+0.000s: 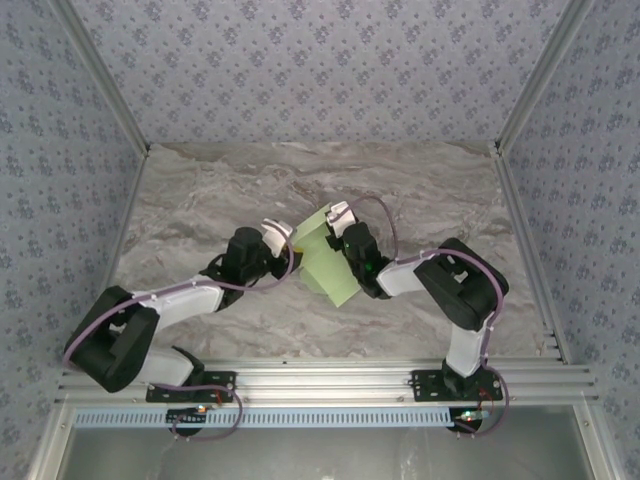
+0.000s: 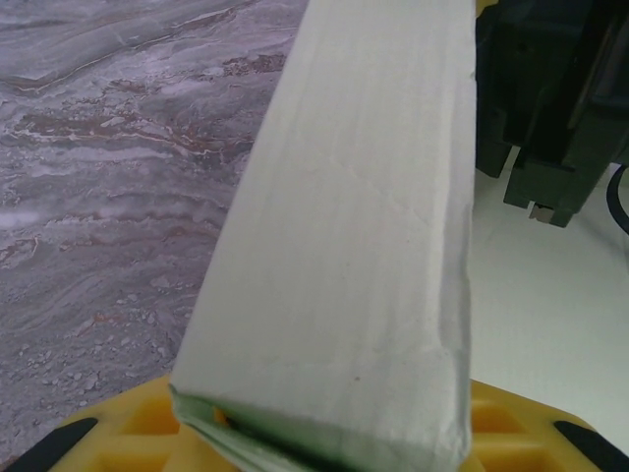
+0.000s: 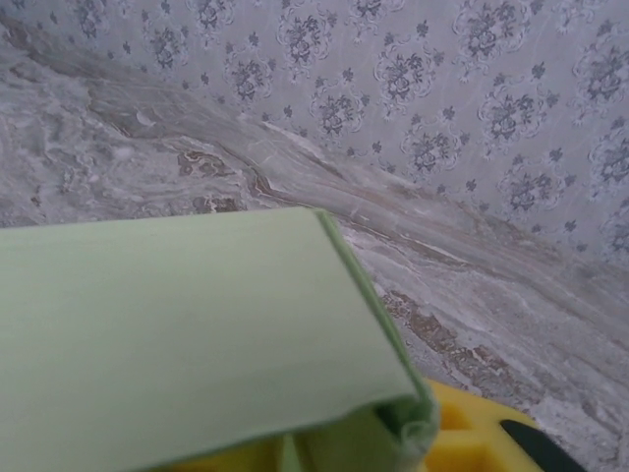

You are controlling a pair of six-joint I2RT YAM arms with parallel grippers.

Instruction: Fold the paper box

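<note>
From above, the box (image 1: 335,275) is held up over mid-worktop (image 1: 200,200), long axis far-to-near, its near end slanting right. Left wrist view alone shows its crumpled end clamped in the left jaws. Right jaws: cannot tell.

I had a grey marble-patterned table (image 1: 200,190) before me, veined in white and brown, with patterned walls (image 1: 320,70) rising from its far and side edges. Near its middle was the pale green paper box (image 1: 326,272). Its near flap looked to be held up off the top; the rest I couldn't judge.
</note>
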